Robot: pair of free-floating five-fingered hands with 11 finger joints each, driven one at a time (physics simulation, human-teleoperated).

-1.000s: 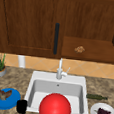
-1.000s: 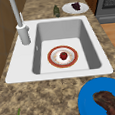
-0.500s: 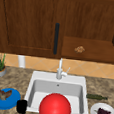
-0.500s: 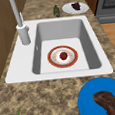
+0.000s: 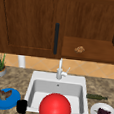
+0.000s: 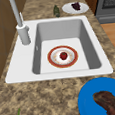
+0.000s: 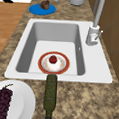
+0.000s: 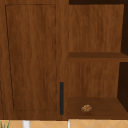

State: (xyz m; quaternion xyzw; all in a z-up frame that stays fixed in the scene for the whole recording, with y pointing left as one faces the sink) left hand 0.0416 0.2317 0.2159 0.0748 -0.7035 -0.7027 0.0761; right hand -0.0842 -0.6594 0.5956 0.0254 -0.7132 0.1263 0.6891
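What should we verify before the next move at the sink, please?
1. Left hand clear of the round blue plate holding brown food: cannot tell; they overlap in the front view.
2. Red-rimmed plate lying flat in the white sink, small red fruit centred on it: ok.
3. Dark green bottle lying on the stone counter, apart from the white plate of purple grapes: ok.
4. Front view of the basin unobstructed: not ok; a large red ball covers it.
5. Brown wooden cabinet shut: not ok; its right side is open.
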